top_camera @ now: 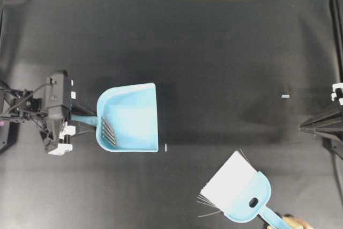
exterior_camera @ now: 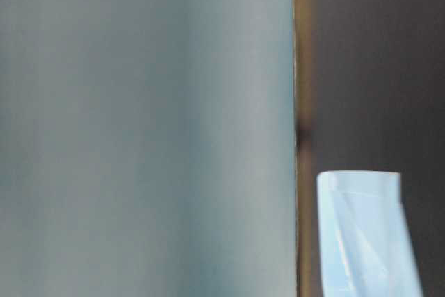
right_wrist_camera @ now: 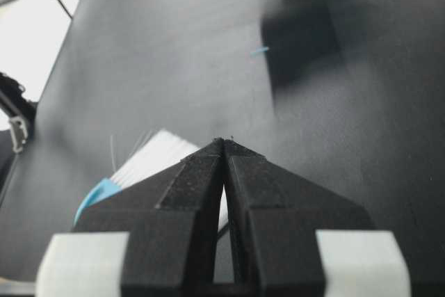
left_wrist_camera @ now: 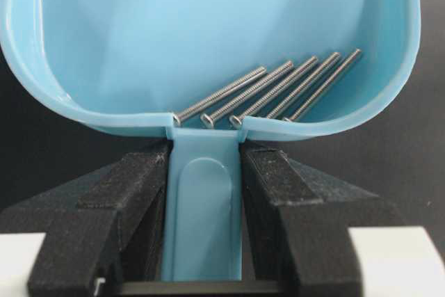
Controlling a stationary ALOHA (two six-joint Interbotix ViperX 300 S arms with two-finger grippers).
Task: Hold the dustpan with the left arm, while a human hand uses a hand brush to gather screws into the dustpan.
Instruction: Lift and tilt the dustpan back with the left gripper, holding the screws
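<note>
My left claw point(left_wrist_camera: 203, 172) is clamped on the short handle of the dustpan point(top_camera: 131, 116), one black finger pressed against each side of it. The dustpan is light blue plastic, scoop-shaped with a raised rim, sitting left of the middle of the bench point(top_camera: 214, 52) with its wide flat mouth facing right. Five thin silver screws point(left_wrist_camera: 271, 93) lie side by side inside it, slanted against the back wall near the handle. The hand brush point(top_camera: 238, 189) lies well apart at the near right, light blue with a fan of white bristles and an oval hole in its body; a human hand point(top_camera: 297, 222) shows at its handle on the frame's edge. My right claw point(right_wrist_camera: 224, 145) is pinched closed, holding nothing. The bench is matte black, with a teal strip along its far edge.
</note>
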